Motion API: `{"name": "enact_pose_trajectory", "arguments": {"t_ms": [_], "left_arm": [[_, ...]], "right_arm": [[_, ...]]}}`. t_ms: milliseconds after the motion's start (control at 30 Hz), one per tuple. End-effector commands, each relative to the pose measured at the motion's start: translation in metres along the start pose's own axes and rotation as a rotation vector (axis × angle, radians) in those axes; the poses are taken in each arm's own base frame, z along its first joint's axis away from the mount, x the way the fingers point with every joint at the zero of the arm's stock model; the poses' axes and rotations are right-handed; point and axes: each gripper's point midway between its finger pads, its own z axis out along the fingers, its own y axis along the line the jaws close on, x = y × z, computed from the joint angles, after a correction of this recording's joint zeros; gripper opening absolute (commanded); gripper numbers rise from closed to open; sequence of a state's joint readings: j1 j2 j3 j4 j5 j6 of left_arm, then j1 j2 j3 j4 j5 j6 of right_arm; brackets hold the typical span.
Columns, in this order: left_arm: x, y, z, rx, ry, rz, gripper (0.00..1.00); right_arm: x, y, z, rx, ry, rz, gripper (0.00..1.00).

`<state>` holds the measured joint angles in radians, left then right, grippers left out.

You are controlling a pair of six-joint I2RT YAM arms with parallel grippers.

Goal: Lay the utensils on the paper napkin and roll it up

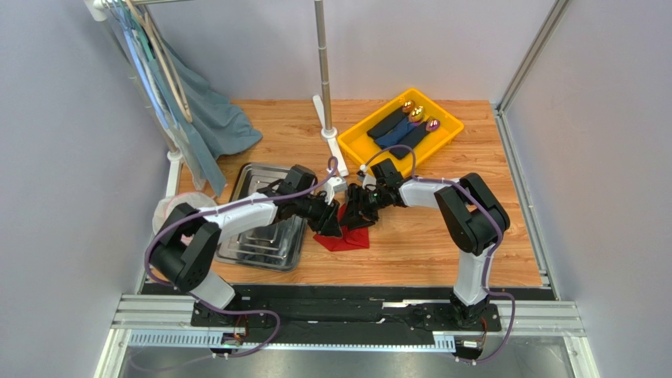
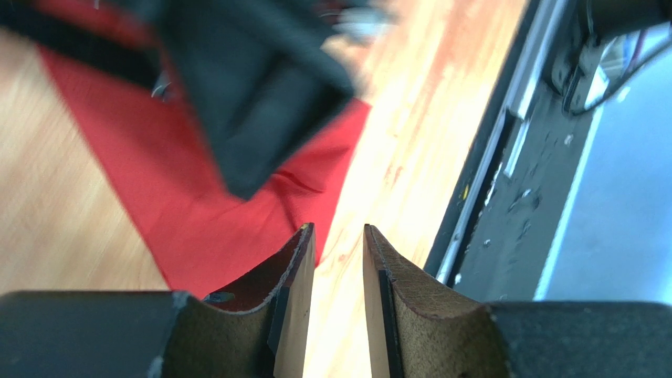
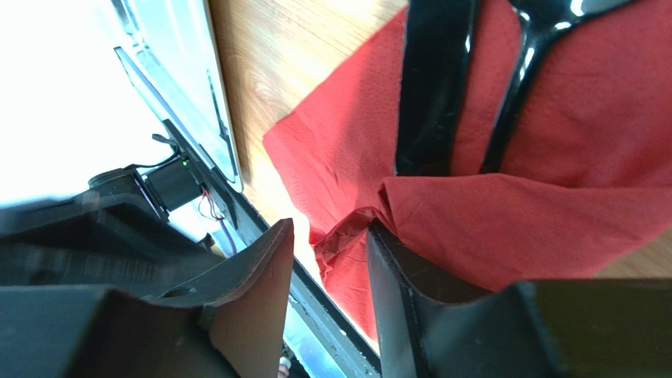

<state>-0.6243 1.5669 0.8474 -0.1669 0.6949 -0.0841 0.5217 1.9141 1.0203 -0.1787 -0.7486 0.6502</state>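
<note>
The red paper napkin (image 1: 347, 238) lies on the wooden table to the right of the steel tray. Both grippers meet over its middle. My left gripper (image 1: 329, 221) is slightly open and empty, above the napkin; its jaws (image 2: 339, 240) frame bare wood. My right gripper (image 1: 360, 206) is open (image 3: 327, 236). A folded flap of the napkin (image 3: 505, 228) lies beneath its right finger. Two black utensils (image 3: 432, 87) lie on the napkin, their near ends under the flap. The blurred dark shape in the left wrist view (image 2: 252, 94) is the right gripper.
A steel tray (image 1: 256, 177) sits left of the napkin. A yellow bin (image 1: 352, 143) with dark rolled napkins stands at the back. A stand pole (image 1: 322, 71) rises behind the grippers. Cloth (image 1: 209, 110) hangs at the back left. The black rail (image 2: 505, 157) runs along the table's near edge.
</note>
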Motion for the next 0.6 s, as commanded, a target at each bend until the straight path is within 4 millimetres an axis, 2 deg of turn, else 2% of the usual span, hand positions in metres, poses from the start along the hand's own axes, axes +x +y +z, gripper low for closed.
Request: {"name": "enact_pose_trajectory", "arguments": {"t_ms": [0, 33, 100, 133, 200, 233, 300, 400, 567], "left_arm": [[-0.03, -0.018, -0.009, -0.026, -0.116, 0.446, 0.36], [-0.028, -0.025, -0.005, -0.02, -0.109, 0.512, 0.35], [-0.033, -0.024, -0.004, -0.078, -0.115, 0.657, 0.33], [-0.032, -0.031, 0.0, -0.077, -0.117, 0.713, 0.3], [-0.036, -0.026, 0.004, -0.139, -0.104, 0.84, 0.27], [-0.034, -0.03, 0.009, -0.142, -0.09, 0.887, 0.23], [-0.047, -0.027, 0.012, -0.2, -0.113, 0.977, 0.2], [-0.051, -0.024, 0.019, -0.223, -0.091, 1.048, 0.16], [-0.044, -0.014, 0.033, -0.245, -0.013, 1.086, 0.14]], "right_arm": [[-0.009, 0.006, 0.003, -0.013, -0.008, -0.016, 0.47], [-0.008, 0.006, 0.003, -0.012, -0.006, -0.016, 0.48], [-0.009, 0.007, 0.003, -0.013, -0.008, -0.015, 0.51], [-0.009, 0.008, 0.003, -0.015, -0.006, -0.015, 0.55], [-0.009, 0.008, 0.003, -0.015, -0.006, -0.015, 0.56], [-0.009, 0.009, 0.003, -0.015, -0.006, -0.014, 0.56], [-0.009, 0.008, 0.003, -0.015, -0.006, -0.013, 0.56], [-0.008, 0.008, 0.003, -0.014, -0.004, -0.013, 0.56], [-0.008, 0.01, 0.002, -0.019, -0.004, -0.019, 0.56]]}}
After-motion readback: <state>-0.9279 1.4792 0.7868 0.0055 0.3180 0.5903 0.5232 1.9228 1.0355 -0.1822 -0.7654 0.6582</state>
